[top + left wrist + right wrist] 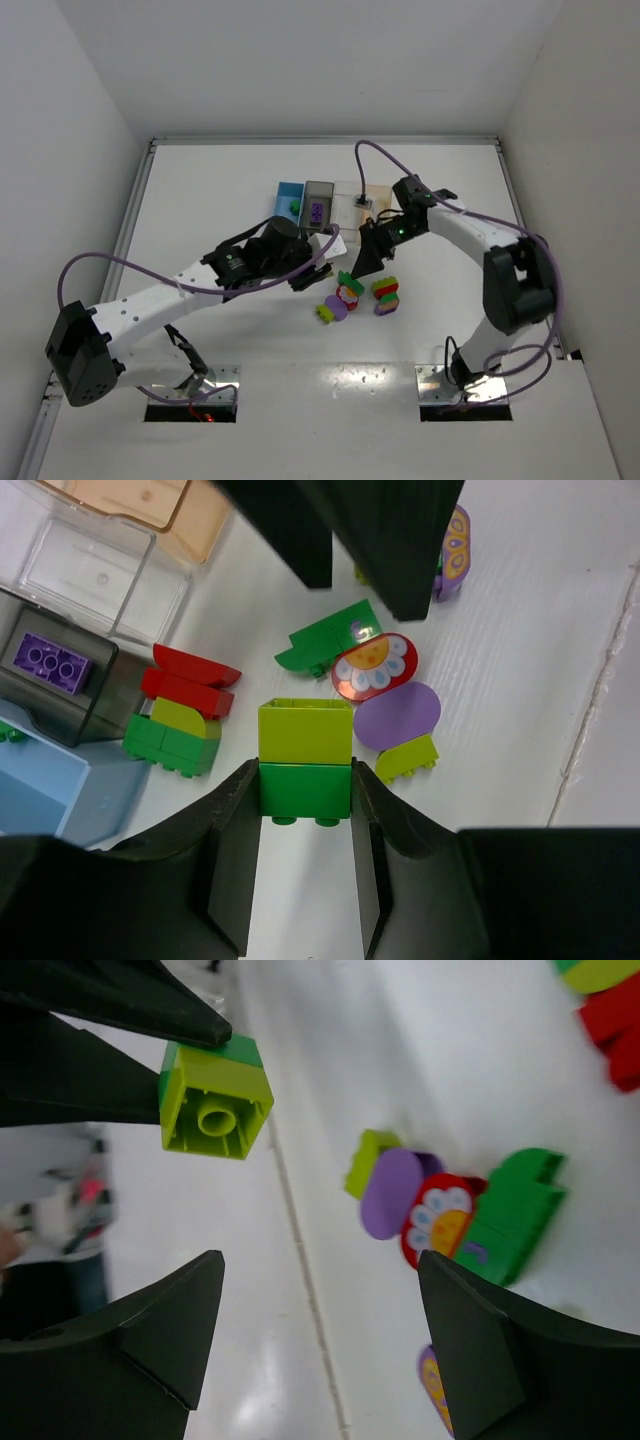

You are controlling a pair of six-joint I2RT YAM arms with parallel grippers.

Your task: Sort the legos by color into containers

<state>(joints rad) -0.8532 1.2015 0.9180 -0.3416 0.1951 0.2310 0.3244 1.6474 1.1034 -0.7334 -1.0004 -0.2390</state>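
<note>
My left gripper point(305, 782) is shut on a two-part lego, a green brick point(305, 790) with a yellow-green brick point(305, 732) joined to it, held above the table. My right gripper point(320, 1265) hangs open and empty just beyond that lego point(214, 1095); its fingers point(405, 550) show at the top of the left wrist view. Loose legos lie below: a green piece point(325, 640), a red flower disc point(373, 668), a purple oval point(398, 715), a red and green stack point(180, 715). The blue point(289, 199), dark grey point(318, 206), clear point(347, 205) and tan-orange point(379, 198) containers stand in a row.
A purple brick point(50, 661) lies in the dark grey bin and a green one point(295, 207) in the blue bin. The two grippers point(322, 272) point(362, 260) are close together over the lego pile point(350, 295). White walls enclose the table.
</note>
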